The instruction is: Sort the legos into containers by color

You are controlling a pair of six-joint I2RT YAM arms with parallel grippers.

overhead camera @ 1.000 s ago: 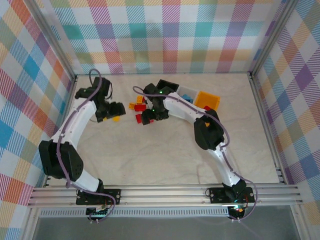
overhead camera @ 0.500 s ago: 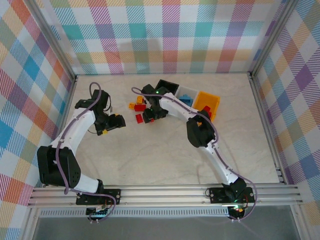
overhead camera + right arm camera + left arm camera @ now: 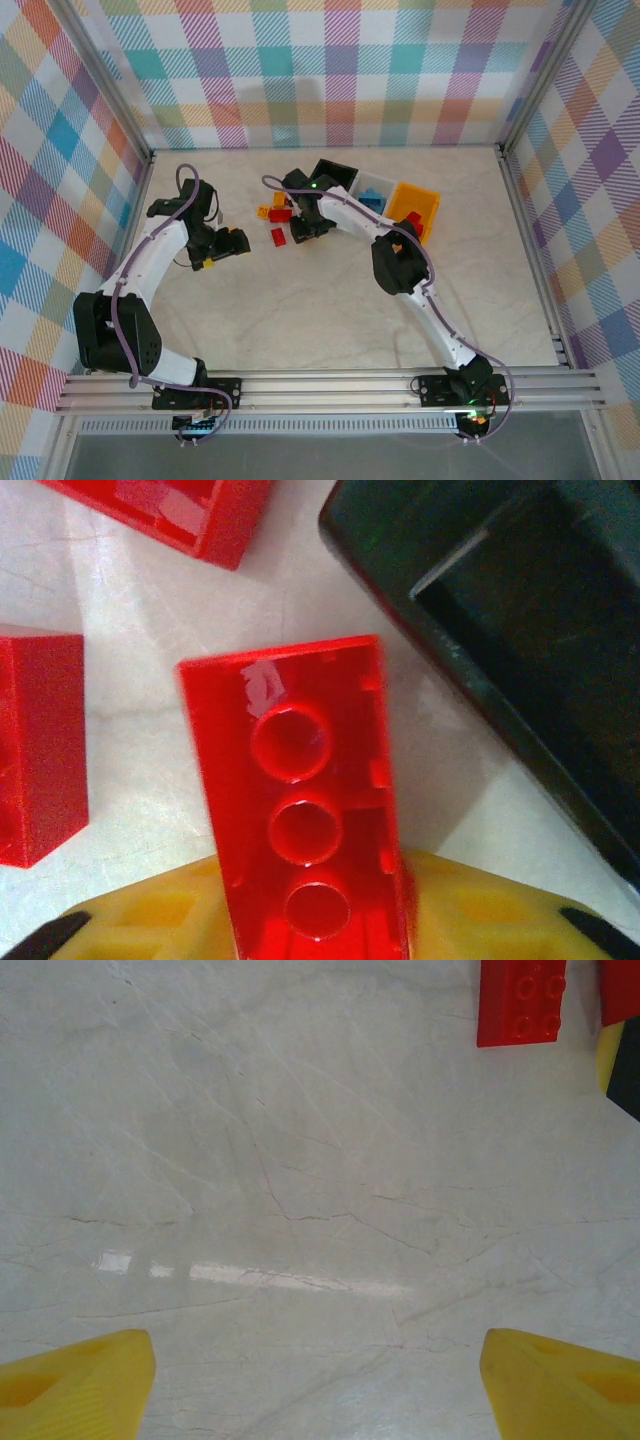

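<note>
The right tool [image 3: 310,915] pinches a red brick [image 3: 295,780] beside the black bin [image 3: 500,630], likely bound for the orange one; the left tool [image 3: 320,1380] hangs spread over the surface [image 3: 300,1160].

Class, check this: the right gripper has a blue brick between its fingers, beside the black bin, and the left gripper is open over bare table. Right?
No. The right wrist view shows the brick in the right gripper is red, not blue. The rest holds: black bin beside it, left gripper open over bare table.
</note>
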